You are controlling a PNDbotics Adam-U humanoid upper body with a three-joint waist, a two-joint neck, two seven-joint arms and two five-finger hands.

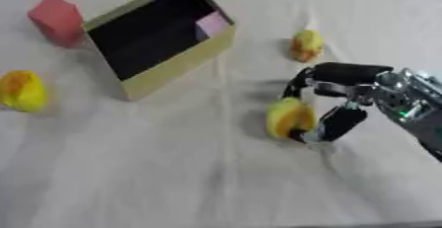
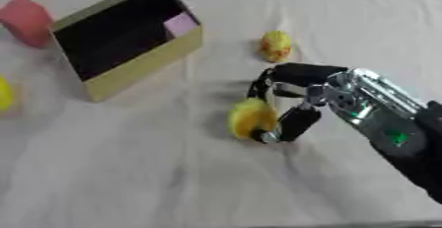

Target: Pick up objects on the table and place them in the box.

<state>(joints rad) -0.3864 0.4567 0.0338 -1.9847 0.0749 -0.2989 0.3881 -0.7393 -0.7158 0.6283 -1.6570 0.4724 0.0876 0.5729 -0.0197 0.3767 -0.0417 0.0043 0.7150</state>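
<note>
My right hand (image 1: 341, 101) reaches in from the right, its fingers and thumb curled round a yellow fruit-like object (image 1: 289, 117) at the table's middle right. An open tan box (image 1: 177, 66) with a dark inside stands tilted at the upper left; a pale pink block (image 1: 211, 23) shows at its near right inner corner. A small yellow-orange object (image 1: 307, 45) lies beyond the hand. At the far left edge rests another yellow object (image 1: 21, 91). A red block (image 1: 56, 19) sits left of the box. The left hand is out of sight.
A wrinkled white cloth (image 1: 172, 172) covers the table, with bare cloth across the whole near half.
</note>
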